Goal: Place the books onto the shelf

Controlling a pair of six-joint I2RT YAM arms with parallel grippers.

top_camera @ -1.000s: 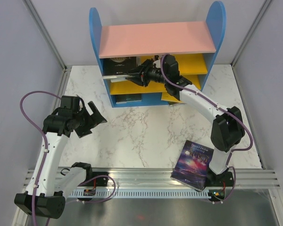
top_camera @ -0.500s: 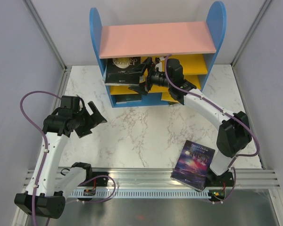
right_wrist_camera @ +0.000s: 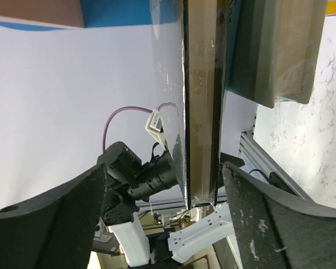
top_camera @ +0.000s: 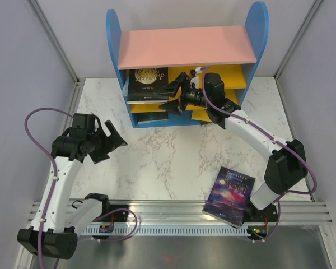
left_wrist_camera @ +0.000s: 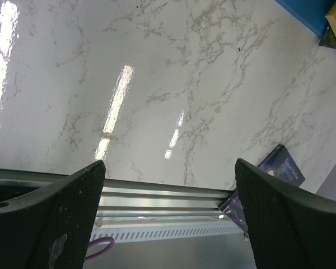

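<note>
Shelving step, top view: the right tool (top_camera: 167,96) is at the shelf (top_camera: 113,33), level with the upper compartment. It sits just right of the black book (top_camera: 147,83), which is at that compartment's left end, lying flat with its cover up. I judge this book not fully placed: it still sticks out of the shelf.
Other books, top view: a dark book (top_camera: 153,117) sits in the lower compartment. The galaxy book (top_camera: 229,193) lies at the near edge of the table (top_camera: 173,151), beside the right arm's base and partly over the metal rail (top_camera: 173,208). It is not yet shelved.
Right tool, top view: released, fingers spread wide, carrying nothing. The tips are near the black book's right edge, but contact is too fine to tell.
Left tool (top_camera: 111,144), top view: released and empty, hovering over the table's left side, well apart from every book.
Left wrist view: both fingers (left_wrist_camera: 50,213) stand wide apart with only bare marble between them. The galaxy book (left_wrist_camera: 277,171) shows low on the right, and a corner of the shelf shows at the top right.
Right wrist view: the black book (right_wrist_camera: 201,112) is seen edge-on, running between the spread fingers (right_wrist_camera: 61,213) with a gap on either side, so it is not gripped.
Next move, my judgement: close the right tool and push the black book further in. Then go for the galaxy book, whose overhang at the rail should offer an edge to pinch.
</note>
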